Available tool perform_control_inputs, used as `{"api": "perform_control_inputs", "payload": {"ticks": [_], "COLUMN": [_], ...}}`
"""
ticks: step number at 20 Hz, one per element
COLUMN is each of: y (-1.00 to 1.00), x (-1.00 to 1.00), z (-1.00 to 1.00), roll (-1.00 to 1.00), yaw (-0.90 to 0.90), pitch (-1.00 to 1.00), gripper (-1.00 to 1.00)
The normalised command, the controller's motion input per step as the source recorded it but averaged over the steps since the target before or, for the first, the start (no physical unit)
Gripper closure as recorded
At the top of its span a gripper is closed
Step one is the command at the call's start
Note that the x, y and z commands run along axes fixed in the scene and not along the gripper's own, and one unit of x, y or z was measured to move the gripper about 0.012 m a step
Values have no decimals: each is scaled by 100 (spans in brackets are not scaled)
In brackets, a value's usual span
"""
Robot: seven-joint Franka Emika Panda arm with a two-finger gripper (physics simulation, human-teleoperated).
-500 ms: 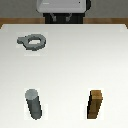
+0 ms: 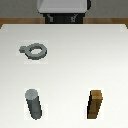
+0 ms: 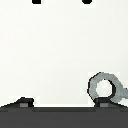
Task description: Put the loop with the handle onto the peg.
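Observation:
The loop with the handle [image 2: 36, 51] is a grey-green ring lying flat on the white table [image 2: 75, 65] toward the exterior view's left, its stub pointing left. The wrist view also shows the loop [image 3: 104, 88], flat on the table. The peg [image 2: 34, 104], a dark grey cylinder, stands upright nearer the front, below the ring in the exterior view. Of my gripper [image 3: 62, 1] the dark body and two dark fingertips [image 3: 37, 1] show in the wrist view. They are wide apart with nothing between them and well away from the ring. The exterior view shows the gripper at the top.
A brown wooden block [image 2: 96, 104] stands upright at the front on the exterior view's right, level with the peg. The robot's base [image 2: 64, 7] sits at the table's far edge. The dark band [image 3: 64, 117] along the bottom of the wrist view is the gripper's body.

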Motion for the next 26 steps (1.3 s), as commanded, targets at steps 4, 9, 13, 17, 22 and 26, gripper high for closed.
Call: {"api": "perform_control_inputs", "payload": {"ticks": [4, 9, 13, 17, 22, 26], "y": [-25, -100, -100, -100, -60, 0], "x": [0, 0, 0, 0, 0, 0], "z": [0, 0, 0, 0, 0, 0], "roll": [0, 0, 0, 0, 0, 0], "yaw": [0, 0, 0, 0, 18, 95], "pitch": [0, 0, 0, 0, 0, 0], "gripper": [-100, -100, -100, -100, -100, -100]}}
